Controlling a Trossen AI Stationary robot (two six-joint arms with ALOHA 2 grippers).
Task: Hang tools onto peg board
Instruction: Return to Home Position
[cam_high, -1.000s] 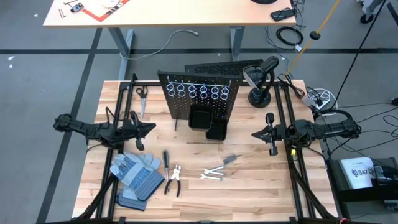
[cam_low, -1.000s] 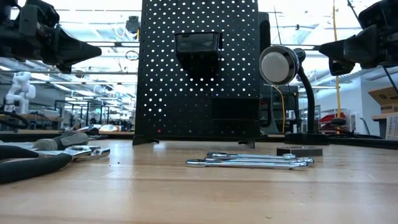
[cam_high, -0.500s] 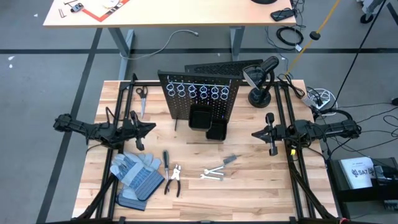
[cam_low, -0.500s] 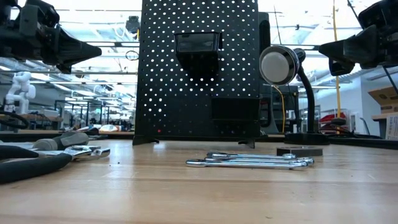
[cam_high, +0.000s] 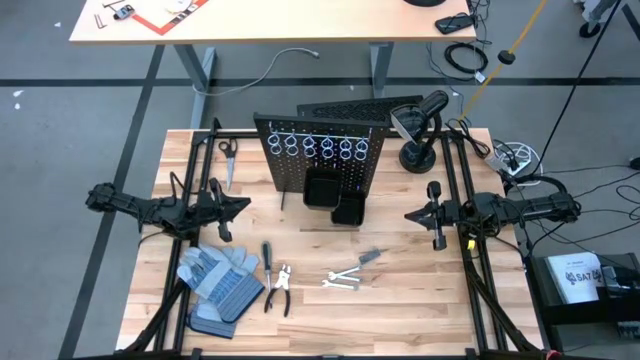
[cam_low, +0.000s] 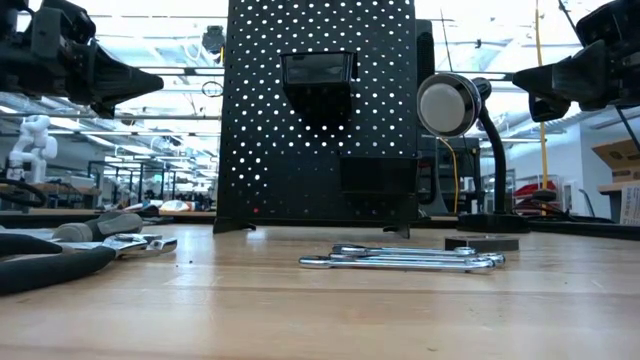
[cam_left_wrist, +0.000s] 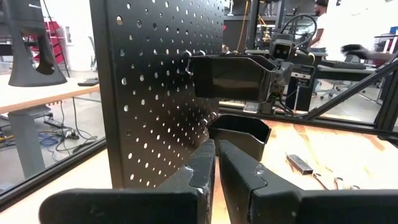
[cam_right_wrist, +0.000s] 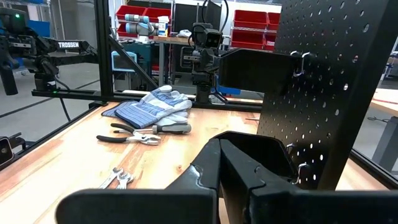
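Observation:
The black peg board (cam_high: 320, 158) stands upright at the table's far middle, with a row of silver rings (cam_high: 318, 147) and two black bins (cam_high: 335, 197). On the table lie a dark-handled screwdriver (cam_high: 267, 256), pliers (cam_high: 279, 289), small silver wrenches (cam_high: 342, 279) and a short grey metal piece (cam_high: 369, 256). My left gripper (cam_high: 243, 206) hovers shut and empty at the left, above the table. My right gripper (cam_high: 411, 214) hovers shut and empty at the right. The two face each other across the board's front, as the left wrist view (cam_left_wrist: 216, 155) and the right wrist view (cam_right_wrist: 219, 152) show.
Grey-and-blue work gloves (cam_high: 222, 282) lie at the near left. Scissors (cam_high: 227, 155) lie at the far left. A black desk lamp (cam_high: 418, 135) stands at the far right beside the board. Bare wood lies between the board and the tools.

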